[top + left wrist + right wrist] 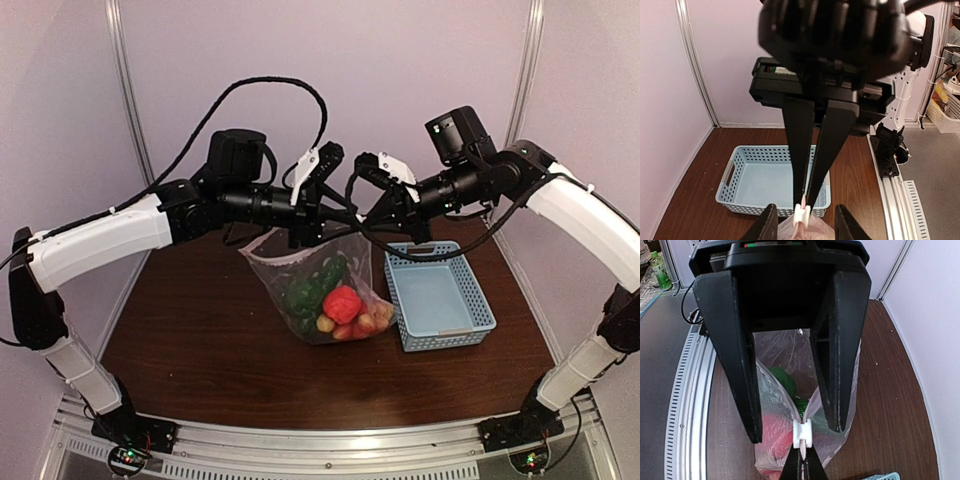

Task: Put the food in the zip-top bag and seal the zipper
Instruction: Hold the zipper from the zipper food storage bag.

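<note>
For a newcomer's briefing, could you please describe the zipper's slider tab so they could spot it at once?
Find the clear dotted bag on the brown table, left of the light-blue basket. Follow its zipper along the top edge: the slider tab sits between the left pincer's open fingers, a small solid-white block on the pinkish strip.

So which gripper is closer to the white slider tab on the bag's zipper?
Right. The right gripper is shut on the zipper strip directly beside the slider tab. The left gripper is open, with one finger on each side of the tab and a gap to each.
</note>
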Controlling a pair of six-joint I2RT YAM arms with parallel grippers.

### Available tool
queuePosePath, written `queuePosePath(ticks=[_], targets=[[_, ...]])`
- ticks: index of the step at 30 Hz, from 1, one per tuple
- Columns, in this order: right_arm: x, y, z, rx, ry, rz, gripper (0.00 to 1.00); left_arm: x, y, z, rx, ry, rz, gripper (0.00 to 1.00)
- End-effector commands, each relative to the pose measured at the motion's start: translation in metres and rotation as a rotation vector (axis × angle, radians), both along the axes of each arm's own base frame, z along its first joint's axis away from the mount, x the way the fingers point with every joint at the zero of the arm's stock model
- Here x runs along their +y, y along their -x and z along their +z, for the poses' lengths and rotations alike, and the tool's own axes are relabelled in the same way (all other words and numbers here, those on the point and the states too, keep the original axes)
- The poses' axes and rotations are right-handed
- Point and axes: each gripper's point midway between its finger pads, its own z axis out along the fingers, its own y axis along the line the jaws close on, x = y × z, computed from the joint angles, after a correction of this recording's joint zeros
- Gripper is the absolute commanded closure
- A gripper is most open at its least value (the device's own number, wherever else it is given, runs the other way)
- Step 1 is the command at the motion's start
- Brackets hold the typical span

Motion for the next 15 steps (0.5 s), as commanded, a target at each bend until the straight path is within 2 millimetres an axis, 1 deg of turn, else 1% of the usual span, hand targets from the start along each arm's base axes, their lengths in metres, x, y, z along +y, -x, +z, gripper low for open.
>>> queuePosePath(ticks=[1,3,7,15], targets=[[0.0059,0.0050,0.0225,-0.018,-0.066,0.026,1.00,-0.0117,-0.0031,0.0095,0.000,0.039,-0.029,0.61],[0.0055,0.0051,0.0233,-0.020,-0.069,0.024,1.00,-0.0135,-0.0035,0.0075,0.005,0.035,-0.034,0.64],[0.0045,0.0054,0.0214,-0.021,-0.068,0.020,1.00,-0.0140,-0.0022,0.0072,0.012,0.034,-0.043,0.73],[0.0023,0.0055,0.0190,-0.026,-0.064,0.014,1.00,-0.0105,-0.0005,0.0015,0.026,0.016,-0.036,0.78]])
